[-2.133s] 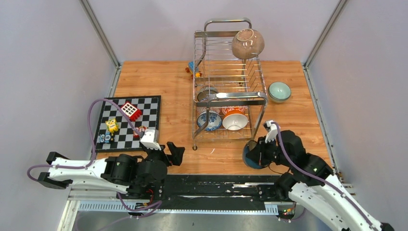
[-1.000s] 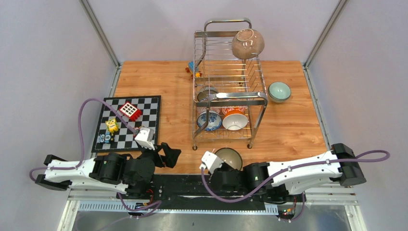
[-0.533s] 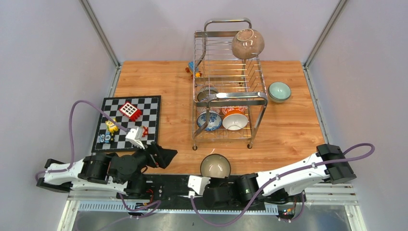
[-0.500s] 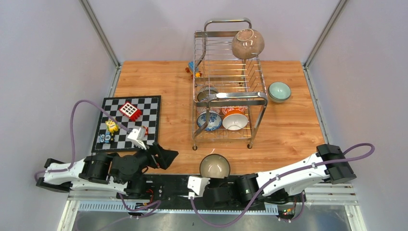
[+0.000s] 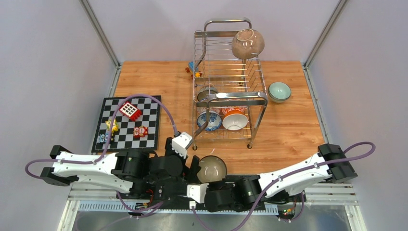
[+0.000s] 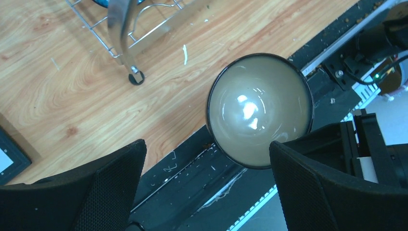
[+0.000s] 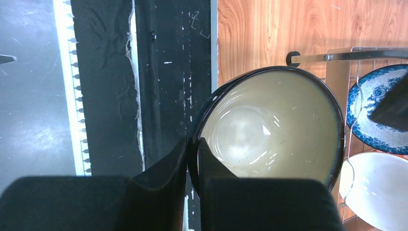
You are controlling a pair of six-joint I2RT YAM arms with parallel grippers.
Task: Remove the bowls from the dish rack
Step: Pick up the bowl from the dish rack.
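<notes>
Wooden tabletop (image 5: 154,82), pale grey walls (image 5: 48,57)

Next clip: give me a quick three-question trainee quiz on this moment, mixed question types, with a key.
1. True or false: the right gripper pinches the rim of the dark-rimmed bowl.
2. Where is the mint green bowl? A: on the top tier of the dish rack. B: on the table, right of the rack. C: on the rack's lower tier.
3. Fill in: the jaws of the left gripper stand ____ above that dark-rimmed bowl.

Key: 1 true; 2 B; 3 open.
</notes>
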